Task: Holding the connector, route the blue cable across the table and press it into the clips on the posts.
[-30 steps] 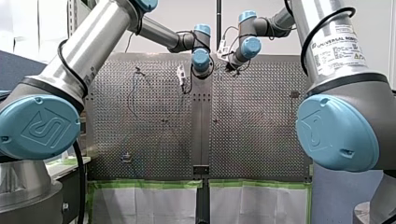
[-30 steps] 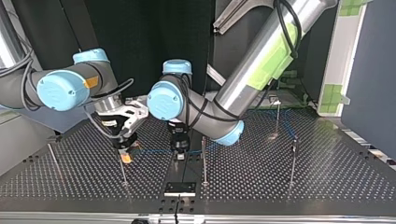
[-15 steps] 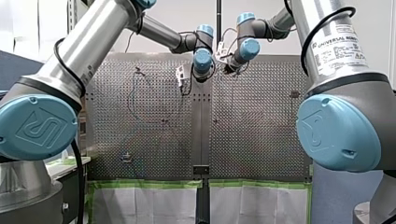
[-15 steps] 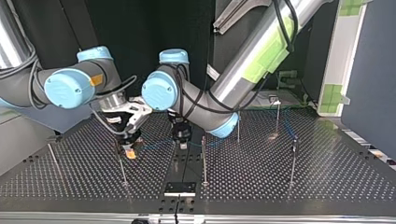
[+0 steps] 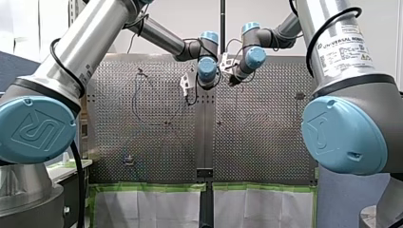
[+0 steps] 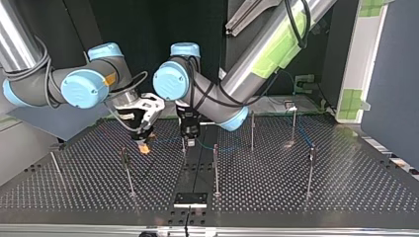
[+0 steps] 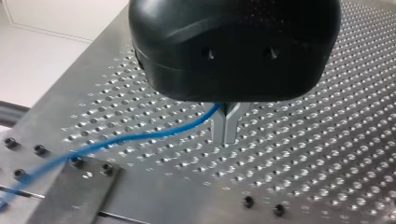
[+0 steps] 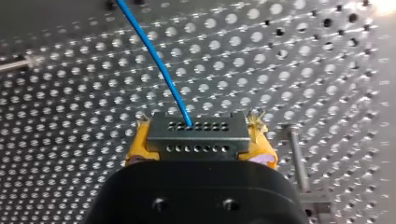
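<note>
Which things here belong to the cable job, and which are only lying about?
Job: blue cable, connector, posts, left hand gripping the cable, right hand gripping the connector.
Just there: green tape, black plate on the table.

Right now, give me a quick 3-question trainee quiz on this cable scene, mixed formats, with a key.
1. True or false: my right gripper holds the connector between yellow pads.
2. What is my left gripper pinching? A) a post B) the blue cable C) nothing
3. Short answer: in the top view, which arm comes in at the left?

Key: 1 true; 2 B; 3 my right.
</note>
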Robot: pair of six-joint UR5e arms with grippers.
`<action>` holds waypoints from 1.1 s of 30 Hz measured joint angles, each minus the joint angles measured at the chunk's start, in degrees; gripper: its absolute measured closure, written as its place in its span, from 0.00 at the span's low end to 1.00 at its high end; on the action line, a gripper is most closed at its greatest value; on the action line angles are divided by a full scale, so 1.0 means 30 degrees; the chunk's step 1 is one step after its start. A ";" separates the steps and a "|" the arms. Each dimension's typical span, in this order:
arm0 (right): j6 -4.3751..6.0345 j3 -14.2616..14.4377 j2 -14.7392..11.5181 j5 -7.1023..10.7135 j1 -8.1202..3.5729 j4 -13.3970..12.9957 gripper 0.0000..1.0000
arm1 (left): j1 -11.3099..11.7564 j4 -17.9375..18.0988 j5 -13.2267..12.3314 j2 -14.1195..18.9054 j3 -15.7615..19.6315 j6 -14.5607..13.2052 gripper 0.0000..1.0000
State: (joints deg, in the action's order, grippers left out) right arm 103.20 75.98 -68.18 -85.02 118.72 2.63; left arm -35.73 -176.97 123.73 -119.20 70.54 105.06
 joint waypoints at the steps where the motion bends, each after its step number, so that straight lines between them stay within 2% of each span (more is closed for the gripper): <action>1: -0.0029 0.0087 0.0000 0.0019 0.0000 0.0000 1.00 | 0.0041 0.0153 -0.0068 -0.0001 0.0151 0.0099 1.00; 6: -0.0168 0.0703 0.0002 0.0053 -0.0053 -0.0023 1.00 | 0.0300 0.0991 -0.0282 -0.0001 0.0978 0.0584 1.00; 17: -0.0304 0.2619 0.0003 -0.0018 -0.0273 -0.0230 1.00 | 0.0535 0.2952 -0.1318 -0.0032 0.2950 0.0605 1.00; 24: -0.0435 0.3663 0.0013 0.0134 -0.0243 -0.1114 1.00 | 0.0617 0.4113 -0.1911 -0.0111 0.4107 0.0578 1.00; 33: -0.0498 0.5217 0.0188 0.0875 -0.0535 -0.2659 1.00 | 0.0672 0.5540 -0.2851 -0.1127 0.5536 0.0774 1.00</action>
State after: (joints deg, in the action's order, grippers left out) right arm 101.71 91.63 -67.62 -82.40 117.11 -5.34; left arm -33.71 -160.35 115.18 -122.58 87.15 107.38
